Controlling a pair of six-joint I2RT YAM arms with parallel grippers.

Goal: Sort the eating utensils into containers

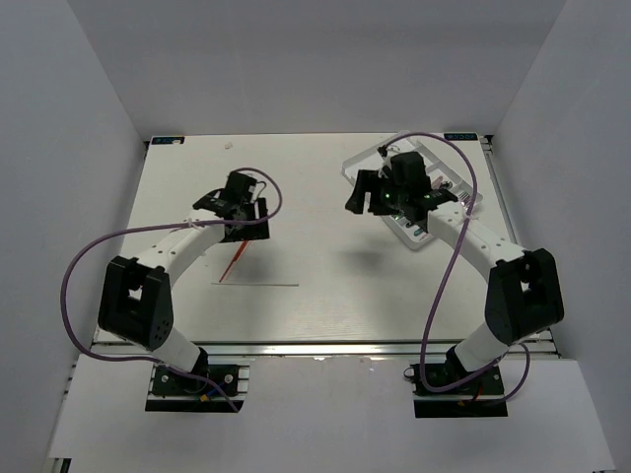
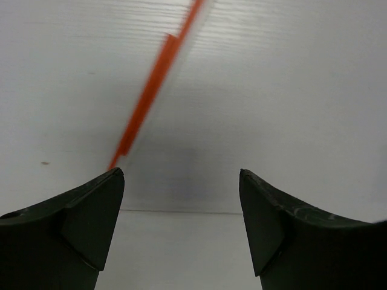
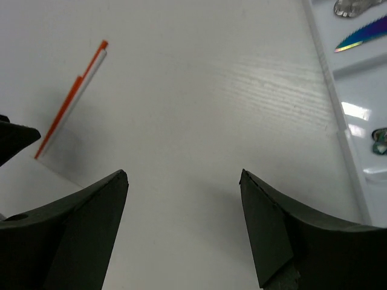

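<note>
Now the right gripper (image 3: 184, 175) hangs with its fingers spread wide and nothing between them, above the bare table (image 1: 315, 227) just left of the white cutlery tray (image 3: 337, 121). Its wrist view shows an iridescent knife blade (image 3: 363, 39) with a serrated edge lying inside the tray. A silver utensil (image 3: 355, 6) lies beside the blade, and a teal-tinted piece (image 3: 380, 140) sits past a dividing wall in another compartment; all three are cut off by the frame. Well to the left of the tray, a slim red-orange utensil (image 1: 234, 262) lies flat on the table, too thin to tell its kind. The left gripper (image 2: 181, 175) hovers close by one end of it, jaws likewise wide apart, holding nothing.
</note>
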